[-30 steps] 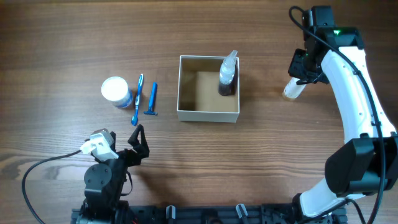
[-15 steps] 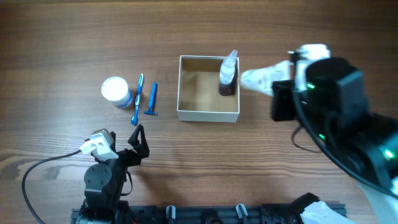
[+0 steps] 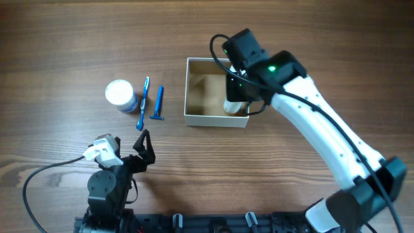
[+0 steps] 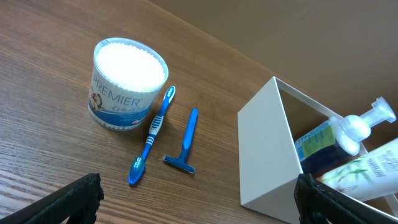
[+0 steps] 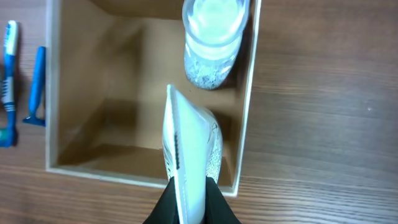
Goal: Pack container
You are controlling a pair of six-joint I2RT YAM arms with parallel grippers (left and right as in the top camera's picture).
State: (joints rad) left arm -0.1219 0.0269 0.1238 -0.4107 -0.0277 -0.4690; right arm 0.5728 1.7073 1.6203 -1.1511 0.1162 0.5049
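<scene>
**A:** Container, the square shallow box with white walls and tan cardboard inside [image 3: 206, 97]: where is it, and why is the arm over it?

**B:** It sits in the middle of the brown wooden bench [image 3: 65, 52], open side up. The right gripper [image 5: 189, 202] is closed on a white soft plastic tube with green leaf print [image 5: 186, 155]. It holds the tube inside the container, in the near corner on the robot's right. I judge this is so the tube can stand beside the clear pump bottle with dark liquid [image 4: 320, 146] and leave the floor free. Whether the tube touches the floor, I cannot tell.

**A:** And the other side?

**B:** The left gripper [image 4: 198, 186] is wide open and holds nothing. Left of the container, near it but apart, three things lie on the bench. First is a round jar of cotton buds with a printed label [image 4: 127, 84]. Next to it lie a blue and white plastic toothbrush [image 4: 152, 134] and a thin blue plastic razor [image 4: 185, 140], side by side. All are rigid, smooth and light, I think, and the two flat ones may be hard to pinch.
</scene>
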